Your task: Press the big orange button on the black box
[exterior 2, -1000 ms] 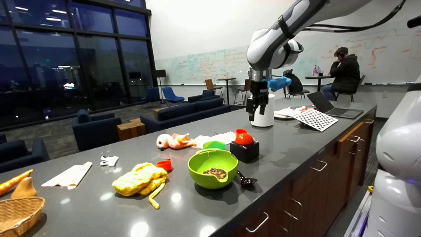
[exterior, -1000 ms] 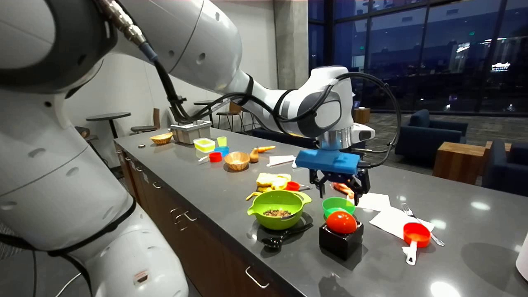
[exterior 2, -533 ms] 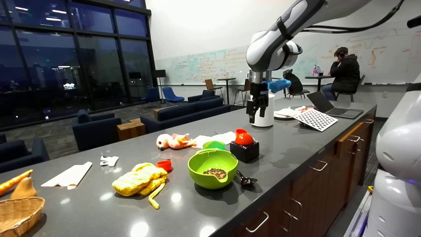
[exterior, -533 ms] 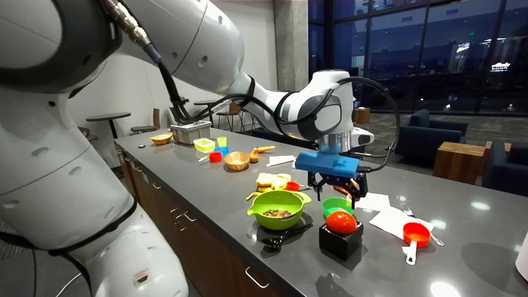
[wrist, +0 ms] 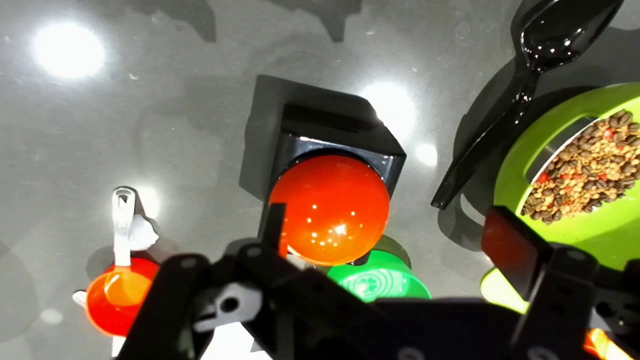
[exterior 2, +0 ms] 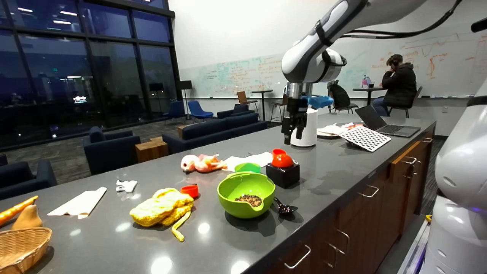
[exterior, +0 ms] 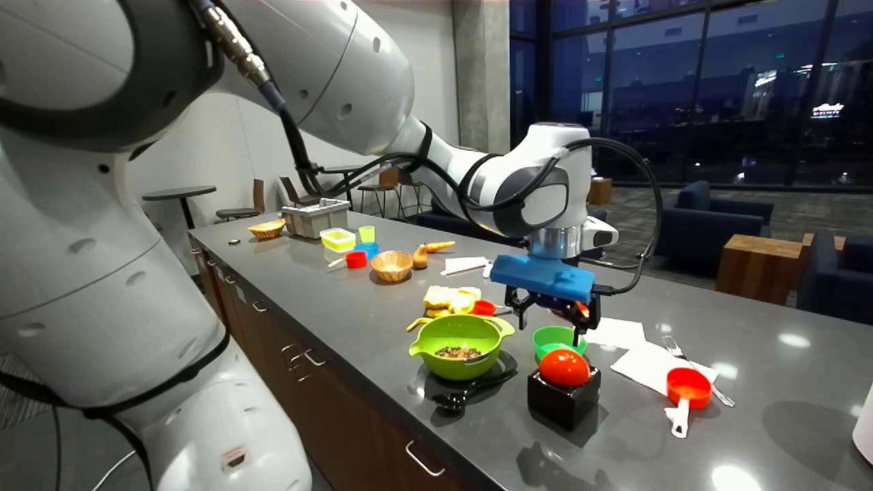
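Fingers were apart and off-centre above the big orange button, which sat atop the black box on the tabletop near the lime-green bowl; best was probably centring first, bringing them together, then pressing straight down.

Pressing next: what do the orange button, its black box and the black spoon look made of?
Orange button: probably smooth plastic, glossy, with pinpoint highlights in the wrist view. Black box: polished, bright sheen on its top; plastic or lacquered wood, I can't tell. Black spoon: likely glossy plastic, given sharp glints along it.
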Controlling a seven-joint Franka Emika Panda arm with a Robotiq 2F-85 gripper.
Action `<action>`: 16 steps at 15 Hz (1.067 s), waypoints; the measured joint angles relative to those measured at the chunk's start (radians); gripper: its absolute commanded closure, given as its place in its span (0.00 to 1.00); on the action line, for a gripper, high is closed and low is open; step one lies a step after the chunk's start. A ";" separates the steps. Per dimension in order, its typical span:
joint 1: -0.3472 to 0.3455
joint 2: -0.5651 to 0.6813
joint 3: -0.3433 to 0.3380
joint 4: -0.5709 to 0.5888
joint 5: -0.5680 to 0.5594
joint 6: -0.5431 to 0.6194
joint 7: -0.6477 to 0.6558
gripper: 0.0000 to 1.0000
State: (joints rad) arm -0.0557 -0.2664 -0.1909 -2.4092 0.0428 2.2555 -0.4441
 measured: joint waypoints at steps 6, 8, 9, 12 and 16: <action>0.015 0.044 0.001 0.045 0.041 0.010 -0.067 0.00; 0.019 0.065 0.001 0.063 0.046 0.017 -0.095 0.00; 0.019 0.078 0.001 0.074 0.048 0.019 -0.102 0.00; 0.019 0.116 0.001 0.101 0.053 0.024 -0.118 0.26; 0.019 0.152 0.002 0.122 0.066 0.032 -0.129 0.55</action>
State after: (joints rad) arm -0.0369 -0.1148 -0.1891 -2.2873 0.1084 2.2877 -0.5734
